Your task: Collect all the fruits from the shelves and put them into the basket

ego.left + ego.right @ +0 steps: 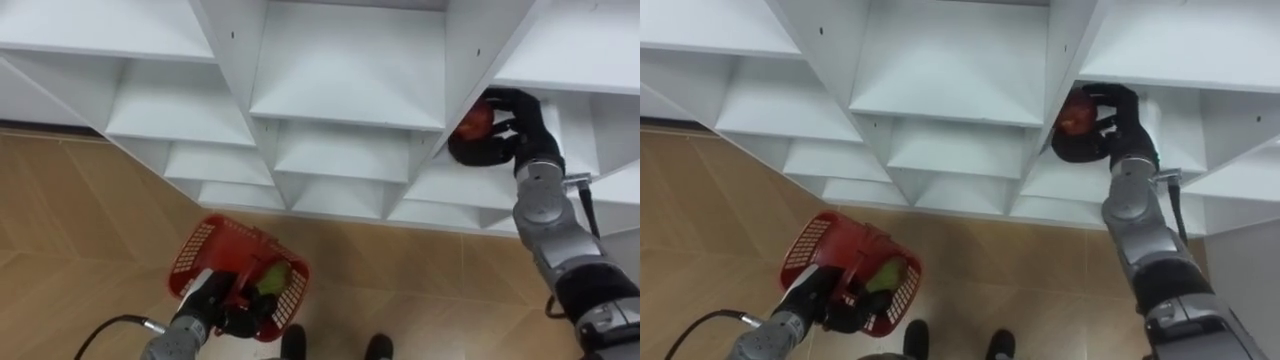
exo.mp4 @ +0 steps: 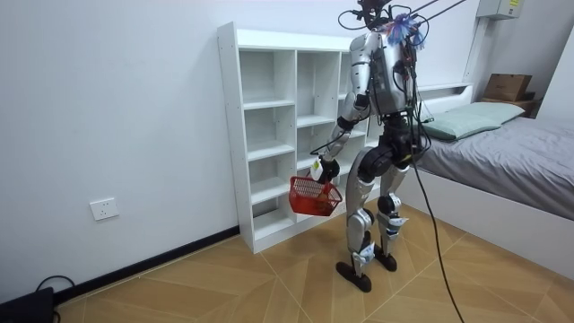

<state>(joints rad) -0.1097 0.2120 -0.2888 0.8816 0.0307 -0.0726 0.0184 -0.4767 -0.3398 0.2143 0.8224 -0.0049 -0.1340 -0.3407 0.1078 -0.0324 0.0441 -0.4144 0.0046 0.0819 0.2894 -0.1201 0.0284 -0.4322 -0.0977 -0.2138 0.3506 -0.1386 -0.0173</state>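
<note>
A red fruit (image 1: 474, 121) lies on a shelf in the right column of the white closet (image 1: 345, 90). My right hand (image 1: 500, 135) reaches into that compartment, its fingers curled round the red fruit (image 1: 1077, 112). My left hand (image 1: 222, 300) hangs low, shut on the handle of a red basket (image 1: 200, 250) above the wooden floor. A green fruit (image 1: 272, 277) lies inside the basket. In the room view I stand upright facing the closet (image 2: 269, 135), with the basket (image 2: 314, 196) at my side.
The closet's other compartments in view hold nothing. A bed (image 2: 502, 152) stands close behind me on the room view's right. Wooden floor (image 2: 224, 278) stretches to the room view's left.
</note>
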